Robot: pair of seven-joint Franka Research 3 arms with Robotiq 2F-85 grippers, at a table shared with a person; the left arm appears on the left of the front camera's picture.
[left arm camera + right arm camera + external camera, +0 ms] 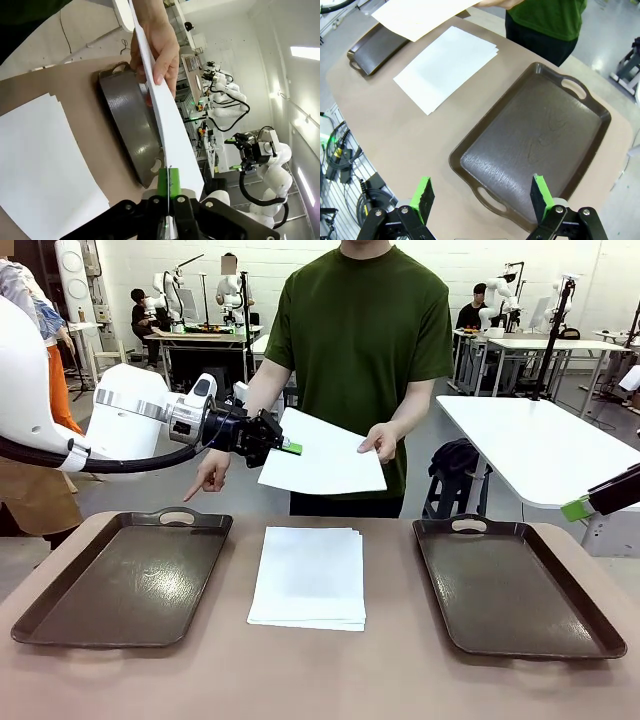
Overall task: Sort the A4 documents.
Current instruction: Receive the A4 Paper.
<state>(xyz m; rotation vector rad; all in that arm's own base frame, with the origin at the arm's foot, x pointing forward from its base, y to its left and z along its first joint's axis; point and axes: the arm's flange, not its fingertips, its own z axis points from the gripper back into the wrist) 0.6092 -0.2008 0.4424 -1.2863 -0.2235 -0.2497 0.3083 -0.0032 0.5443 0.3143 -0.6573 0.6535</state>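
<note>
Sheet [325, 462] pinched by left end effector [289, 448]; right end effector [482, 193] spread apart.

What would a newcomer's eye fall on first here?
Mid-air above the table, the left gripper is shut on one edge of an A4 sheet that the person's hand holds at the opposite side. The person's other hand points down toward the left tray. A stack of A4 documents lies between it and the right tray.
</note>
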